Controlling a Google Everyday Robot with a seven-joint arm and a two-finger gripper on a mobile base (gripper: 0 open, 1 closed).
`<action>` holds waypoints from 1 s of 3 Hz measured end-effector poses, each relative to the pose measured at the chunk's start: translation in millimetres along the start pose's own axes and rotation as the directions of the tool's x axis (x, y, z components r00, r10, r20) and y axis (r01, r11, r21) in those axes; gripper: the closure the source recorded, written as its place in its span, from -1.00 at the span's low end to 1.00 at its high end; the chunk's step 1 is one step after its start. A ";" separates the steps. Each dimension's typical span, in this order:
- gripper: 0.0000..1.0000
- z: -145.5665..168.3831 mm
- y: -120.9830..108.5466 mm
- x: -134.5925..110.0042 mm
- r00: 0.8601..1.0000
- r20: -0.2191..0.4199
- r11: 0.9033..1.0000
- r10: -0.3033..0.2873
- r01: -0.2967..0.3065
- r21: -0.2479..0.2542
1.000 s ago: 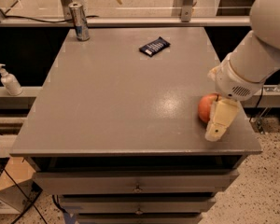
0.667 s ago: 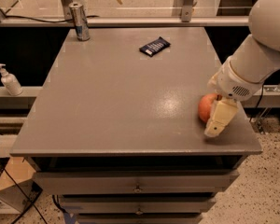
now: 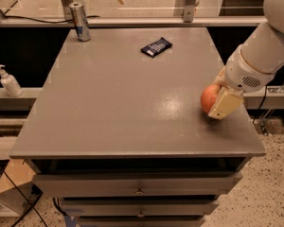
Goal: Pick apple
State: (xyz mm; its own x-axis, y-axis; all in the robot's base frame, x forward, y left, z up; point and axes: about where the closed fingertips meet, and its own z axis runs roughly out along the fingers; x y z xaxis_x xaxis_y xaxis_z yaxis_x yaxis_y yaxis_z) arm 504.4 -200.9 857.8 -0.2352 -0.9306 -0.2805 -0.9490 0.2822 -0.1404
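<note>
We look down on a grey desk (image 3: 118, 98) with shallow drawers (image 3: 139, 183) beneath its front edge. We treat the desk top as a clock face, with twelve at the far edge.

A thick white robot arm (image 3: 265, 51) comes in from the three o'clock side. We judge that it does so because its target sits close to that edge.

At its tip, the cream-coloured pincer (image 3: 220, 103) is low on the desk at about four o'clock, pressed against the right side of the apple (image 3: 209, 98). The apple is round and orange-red. It appears to rest on the desk surface, near the right edge. The pincer hides the apple's right side, and it is partly closed, but we cannot tell whether it is already holding the fruit. Its low, sideways position suggests a grip around the apple's middle.

A tall metal can (image 3: 79, 21) stands upright at eleven o'clock, near the far edge. A white pump bottle (image 3: 8, 82) stands on a ledge off the desk, out at nine o'clock. A small dark packet (image 3: 156, 47) lies flat at about one o'clock, well apart from the apple. It carries pale lettering that we cannot read. No other writing or brand can be made out.
</note>
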 end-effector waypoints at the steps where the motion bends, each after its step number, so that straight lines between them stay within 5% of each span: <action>1: 0.72 -27.2 2.4 -25.4 0.997 0.053 0.998 -0.050 0.048 0.036; 2: 1.00 -81.8 5.6 -69.0 0.976 0.148 0.981 -0.160 0.139 0.138; 3: 1.00 -152.4 7.8 -115.9 0.919 0.249 0.932 -0.306 0.235 0.277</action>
State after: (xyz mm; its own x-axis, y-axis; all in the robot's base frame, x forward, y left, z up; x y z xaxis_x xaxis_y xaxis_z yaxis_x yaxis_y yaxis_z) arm 492.4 -126.3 1033.9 0.1266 -0.8835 -0.4510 -0.8815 0.1084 -0.4597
